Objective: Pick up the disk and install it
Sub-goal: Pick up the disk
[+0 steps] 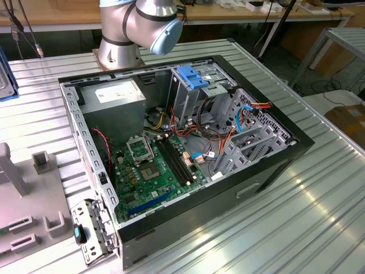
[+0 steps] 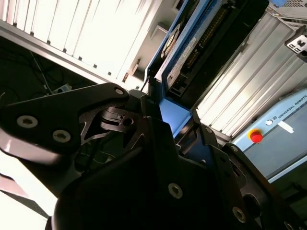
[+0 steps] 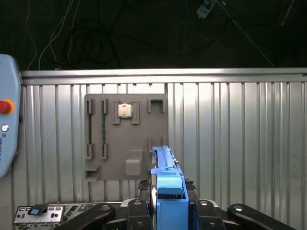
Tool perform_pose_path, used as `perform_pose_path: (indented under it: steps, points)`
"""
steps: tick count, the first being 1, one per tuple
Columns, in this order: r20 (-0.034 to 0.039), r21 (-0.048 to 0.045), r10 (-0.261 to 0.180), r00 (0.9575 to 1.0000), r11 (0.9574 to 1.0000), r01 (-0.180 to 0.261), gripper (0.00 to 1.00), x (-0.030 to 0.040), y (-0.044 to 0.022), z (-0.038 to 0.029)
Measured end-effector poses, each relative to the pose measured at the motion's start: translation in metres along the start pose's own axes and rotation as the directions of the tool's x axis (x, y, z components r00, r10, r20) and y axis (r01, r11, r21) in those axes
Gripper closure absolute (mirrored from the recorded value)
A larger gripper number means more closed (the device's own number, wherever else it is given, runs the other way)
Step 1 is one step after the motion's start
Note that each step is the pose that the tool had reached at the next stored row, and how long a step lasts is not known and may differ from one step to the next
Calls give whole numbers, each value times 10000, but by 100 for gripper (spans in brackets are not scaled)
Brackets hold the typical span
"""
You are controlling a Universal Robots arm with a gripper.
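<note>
Your gripper is clamped on the disk, held edge-on above the tabletop. I judge the pickup done, but the disk is not yet installed in the case.

- One disk with blue rails.
- One ribbed metal desk.
- One open computer case.
- One power-supply box, one green motherboard and one blue-topped metal cage within the case.
- One grey fixture plate, carrying one chip.
- One pendant with one red button.
- One robot arm.
</note>
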State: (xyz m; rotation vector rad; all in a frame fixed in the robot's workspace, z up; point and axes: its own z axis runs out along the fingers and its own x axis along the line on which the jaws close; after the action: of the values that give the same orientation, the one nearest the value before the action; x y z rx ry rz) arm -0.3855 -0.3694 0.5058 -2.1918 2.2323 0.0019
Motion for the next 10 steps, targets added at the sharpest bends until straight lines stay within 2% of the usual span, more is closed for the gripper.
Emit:
perform_pose_path:
  steps: [2,8,10]
  points:
    - [0,0,0,10000,10000,0,63,-1,-60,2]
    - [0,1,0,10000,10000,0,63,-3,-151,6]
    - [0,1,0,10000,10000,0,63,-4,-200,7]
